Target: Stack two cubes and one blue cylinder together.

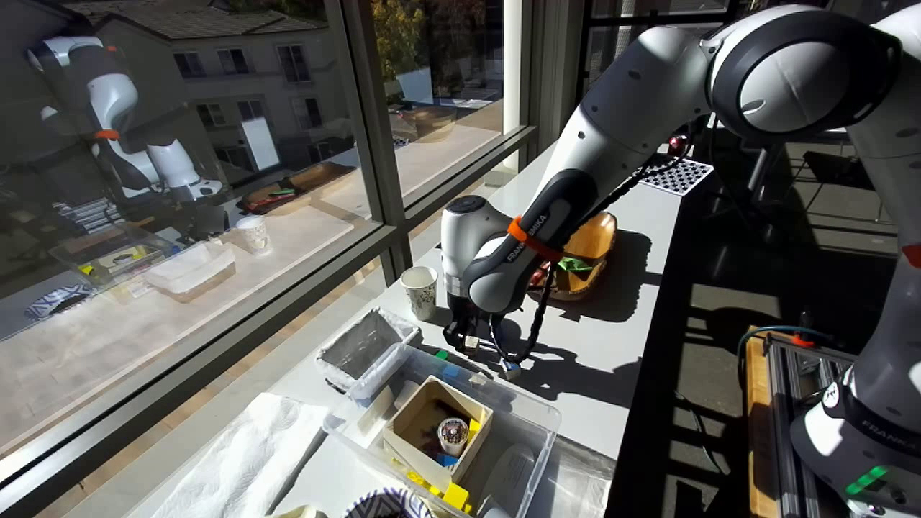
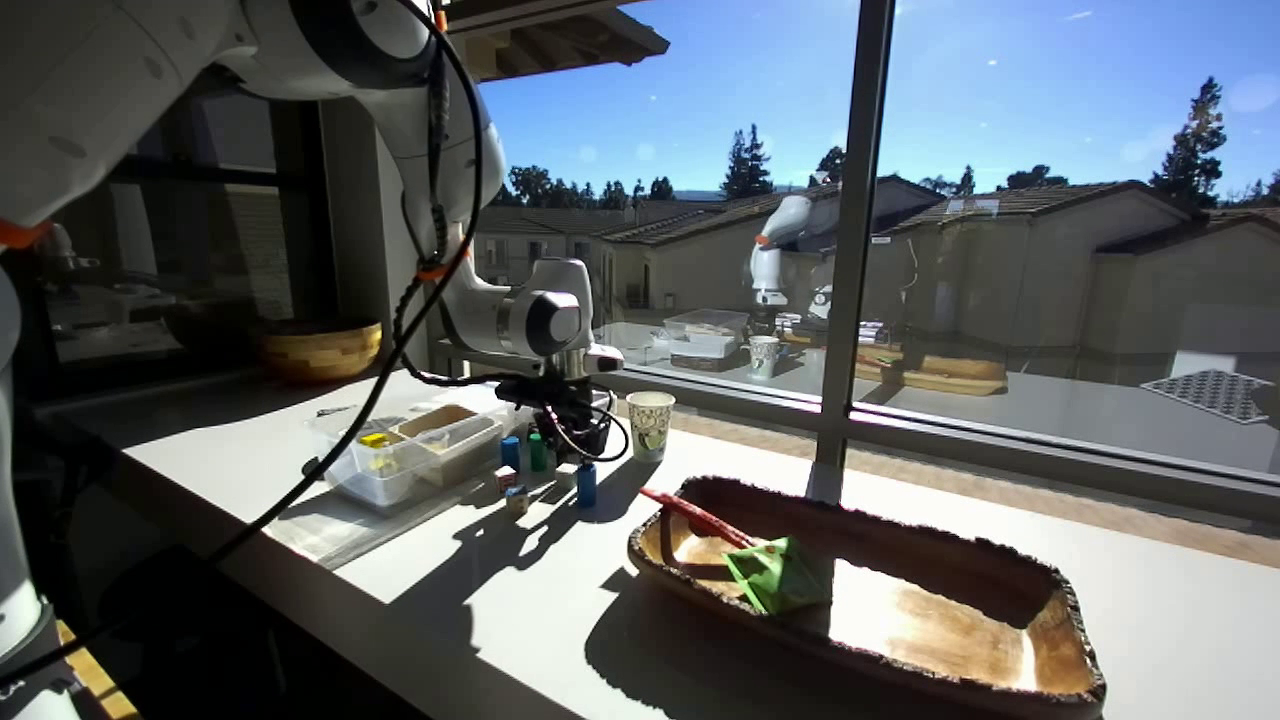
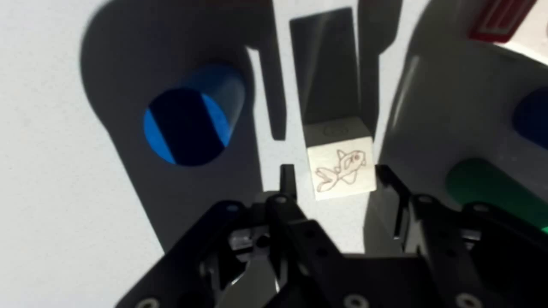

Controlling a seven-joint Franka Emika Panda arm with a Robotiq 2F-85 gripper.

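Fish cube [image 3: 341, 168] is ungripped, my end effector [image 3: 334, 168] spread either side; nothing stacked afaict, whole stack incl blue cyl [image 3: 195, 116] tbd.

A: Blocks on the table [image 2: 1175, 620]?
B: Three cubes [image 2: 516, 501] and three cylinders: two blue cylinders [image 2: 586, 485], one green cylinder [image 2: 537, 453].
A: Cups?
B: Two: one paper cup [image 2: 650, 425] on the table, one small cup [image 1: 452, 437] in the one wooden box [image 1: 412, 447].
A: Larger vessels?
B: One clear bin [image 1: 541, 460], one white bin [image 1: 352, 352], one round wooden bowl [image 2: 325, 355], one long wooden tray [image 2: 930, 615].
A: Contents of the tray?
B: One green packet [image 2: 782, 575], one long red item [image 2: 705, 517].
A: The robot?
B: One arm [image 1: 611, 133] and one gripper [image 3: 337, 180] with two fingers [image 3: 287, 182].
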